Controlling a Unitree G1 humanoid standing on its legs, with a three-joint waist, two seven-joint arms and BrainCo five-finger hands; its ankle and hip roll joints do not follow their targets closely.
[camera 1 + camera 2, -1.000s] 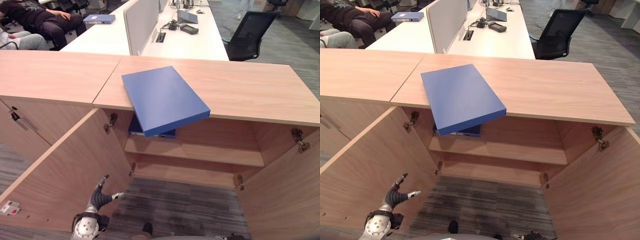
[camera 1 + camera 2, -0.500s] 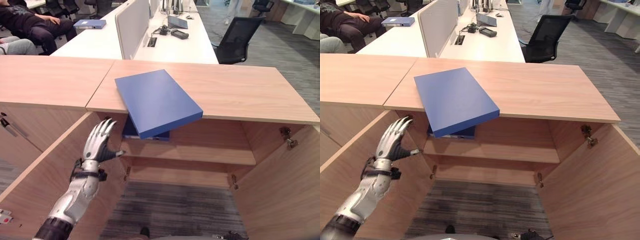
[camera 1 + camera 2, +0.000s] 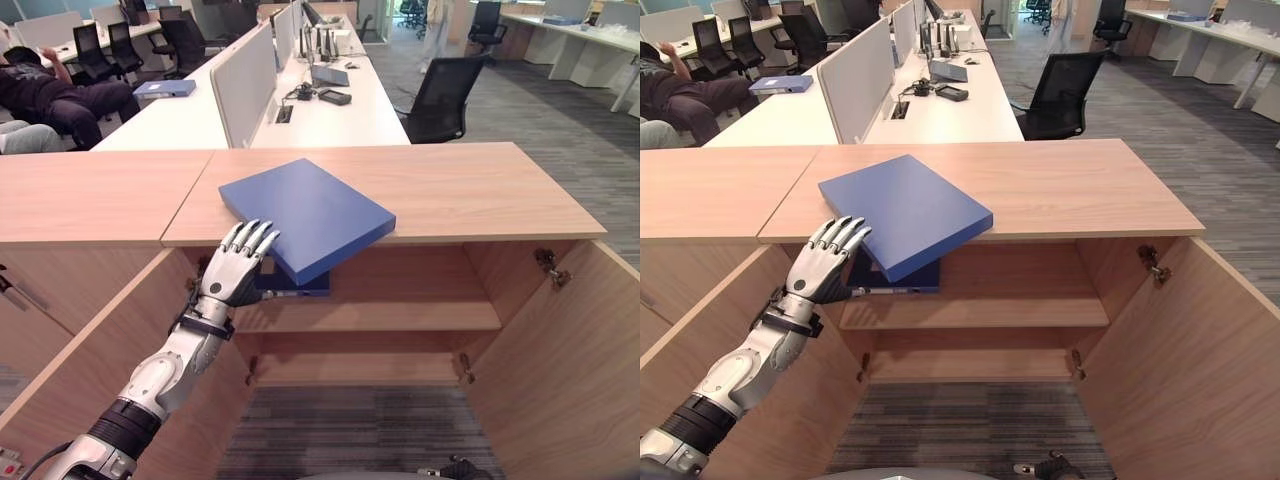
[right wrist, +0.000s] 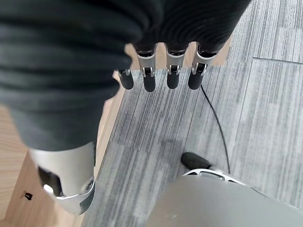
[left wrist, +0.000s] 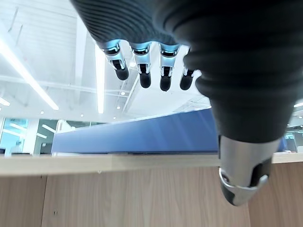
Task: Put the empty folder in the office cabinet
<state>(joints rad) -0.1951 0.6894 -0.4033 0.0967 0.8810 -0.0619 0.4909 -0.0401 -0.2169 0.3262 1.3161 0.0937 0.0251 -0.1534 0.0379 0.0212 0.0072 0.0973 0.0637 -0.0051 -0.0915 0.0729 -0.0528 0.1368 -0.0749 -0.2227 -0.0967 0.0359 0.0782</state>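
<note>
1. The folder (image 3: 305, 212) was a plain, flat blue slab with no markings I could see, lying on the cabinet top (image 3: 480, 190) at an angle, one corner sticking out past the front edge.
2. It sat near the left end of that top, right by the seam with the next wooden top over.
3. The left hand (image 3: 236, 270) was up at the folder's overhanging front-left edge with its fingers (image 3: 262, 238) straight and spread, tips right at the blue edge; couldn't tell if they were actually touching.
4. Below, the office cabinet (image 3: 390, 315) stood with both doors swung wide, and another blue folder (image 3: 295, 285) lay on the shelf's left end.
5. The right hand (image 4: 66, 156) showed in its wrist view above the grey carpet (image 4: 265, 113), fingers relaxed and straight, holding nothing.
</note>
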